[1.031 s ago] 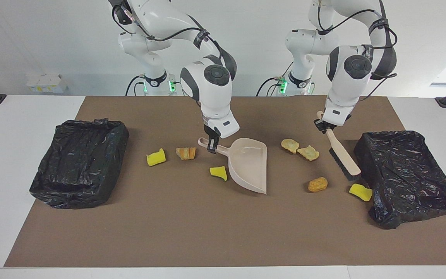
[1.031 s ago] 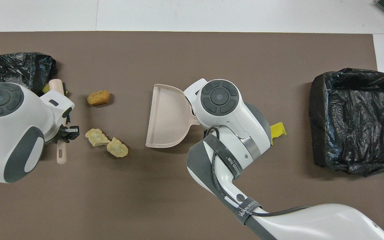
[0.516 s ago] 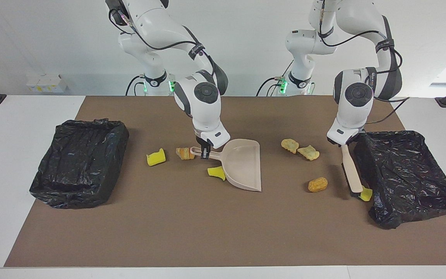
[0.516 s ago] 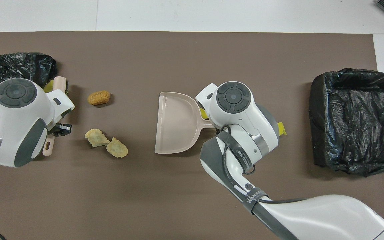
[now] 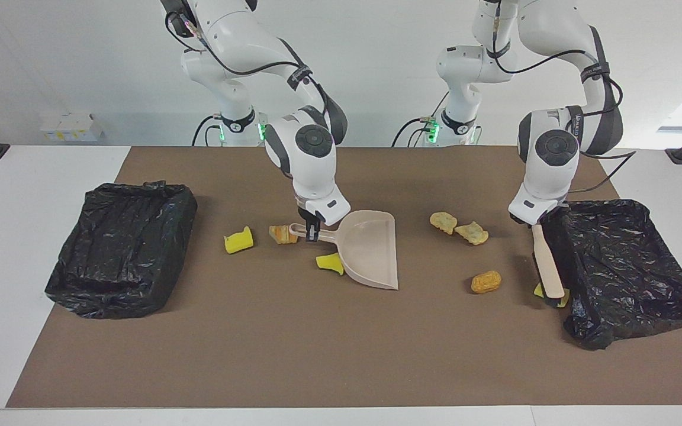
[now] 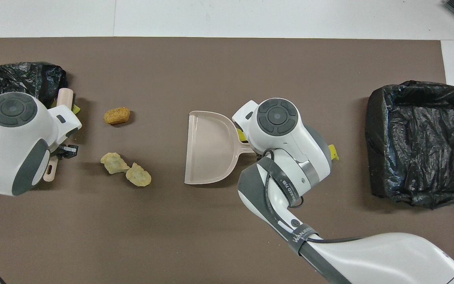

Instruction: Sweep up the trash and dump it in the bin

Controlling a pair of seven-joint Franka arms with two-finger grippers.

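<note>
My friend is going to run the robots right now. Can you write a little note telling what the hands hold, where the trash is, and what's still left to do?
Right gripper: shut on the beige plastic dustpan, mid-mat.
Left gripper: shut on the beige wooden brush, beside the black-lined bin at its end.
Trash: seven yellow and tan pieces, all on the brown mat; one yellow piece sits at the brush head.
Done: both tools picked up.
Left: sweep everything into the dustpan and dump it.

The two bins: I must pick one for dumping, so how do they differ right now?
The bin at the left arm's end has the brush and a yellow piece against its wall; the bin at the right arm's end stands alone. The first bin's liner spills out at one corner; the second's sits tidier. Both are black-lined and look empty.
</note>
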